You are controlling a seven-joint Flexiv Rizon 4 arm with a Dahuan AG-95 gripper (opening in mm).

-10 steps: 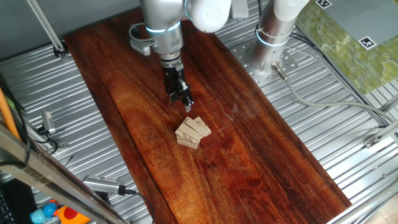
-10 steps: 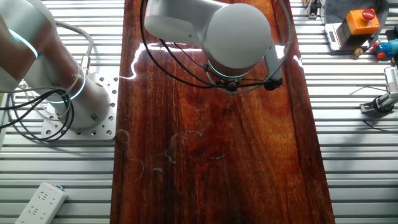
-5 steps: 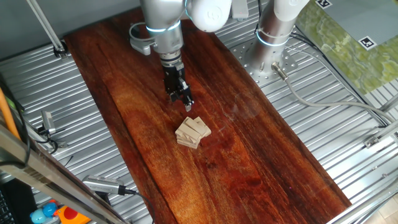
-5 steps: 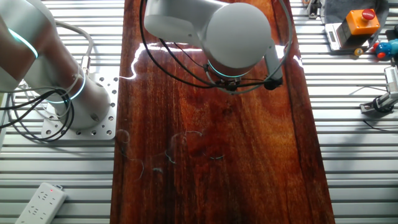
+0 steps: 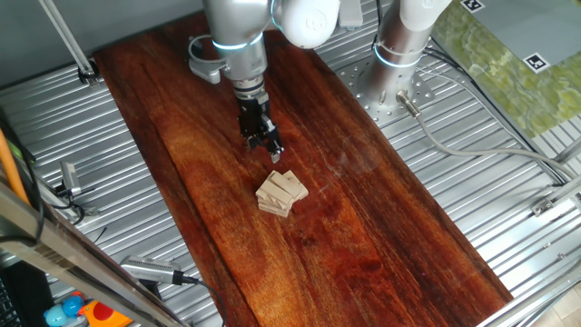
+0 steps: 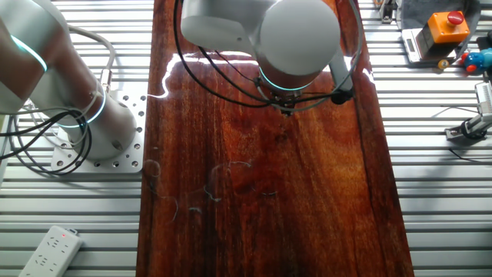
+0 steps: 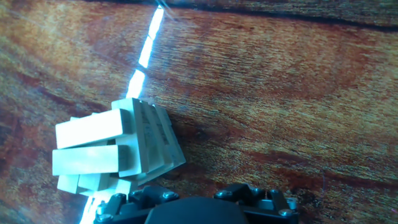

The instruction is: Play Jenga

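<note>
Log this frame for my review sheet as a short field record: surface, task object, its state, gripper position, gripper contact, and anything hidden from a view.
surface: dark reddish wood board on a ribbed metal table
task object: small stack of pale wooden Jenga blocks
stack state: crossed layers, standing on the board
gripper position: black two-finger gripper just beside the stack, toward the arm
gripper contact: none visible; holds nothing
jaw state: open
hidden: the other fixed view shows no stack; the arm covers it

The Jenga [image 5: 282, 193] blocks are pale, matt, bare wood. The board [image 5: 381, 227] under them is dark reddish wood, polished and glossy, throwing back streaks of light. The table [image 5: 508, 191] is ribbed, dull silver metal. The gripper [image 5: 270, 148] is black and matt.
</note>
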